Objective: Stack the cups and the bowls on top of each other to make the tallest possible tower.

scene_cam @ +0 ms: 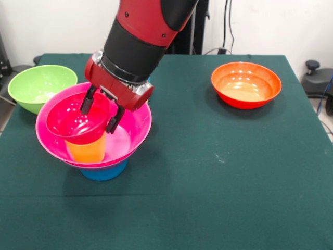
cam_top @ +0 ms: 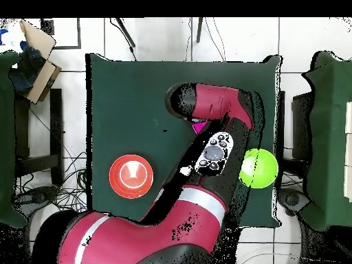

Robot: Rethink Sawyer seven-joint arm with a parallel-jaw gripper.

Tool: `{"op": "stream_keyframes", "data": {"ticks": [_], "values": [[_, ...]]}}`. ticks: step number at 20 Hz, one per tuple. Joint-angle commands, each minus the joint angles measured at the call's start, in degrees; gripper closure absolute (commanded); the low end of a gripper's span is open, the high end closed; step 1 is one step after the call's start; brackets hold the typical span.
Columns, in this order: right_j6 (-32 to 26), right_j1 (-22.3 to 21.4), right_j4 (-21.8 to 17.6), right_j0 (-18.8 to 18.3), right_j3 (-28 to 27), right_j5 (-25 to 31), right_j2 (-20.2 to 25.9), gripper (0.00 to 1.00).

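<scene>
A red and black Sawyer arm reaches down over a half-built tower of glossy plastic ware on a dark green cloth-covered table, its gripper spread fully open, one dark finger inside and one outside the right rim of a small red round bowl; the pads do not pinch that rim. The red bowl sits tilted on an orange-yellow plastic tumbler, which stands upright inside the wide pink bowl, and the pink bowl rests on a mid-blue piece of which only the lower part shows. By this reckoning the tower is roughly four pieces high and the job under way but far from finished: a big lime green bowl waits just beside the pile, and an orange bowl sits well apart across the table. The count in sight is five bowls if the blue base is one, and one cup; a sliver of another blue piece shows behind the gripper. From overhead the arm hides nearly all the stack.
</scene>
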Motion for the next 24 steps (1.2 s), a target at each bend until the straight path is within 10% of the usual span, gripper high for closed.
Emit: {"op": "stream_keyframes", "data": {"ticks": [1, 11, 24], "values": [[1.90, -4.40, 2.17, -0.57, -1.12, 12.68, 5.73, 0.00], [-0.94, -9.35, 3.36, -1.53, -2.05, 18.90, 8.80, 0.00], [0.06, -6.85, 1.40, -2.53, -0.73, 11.08, 9.40, 0.00]]}}
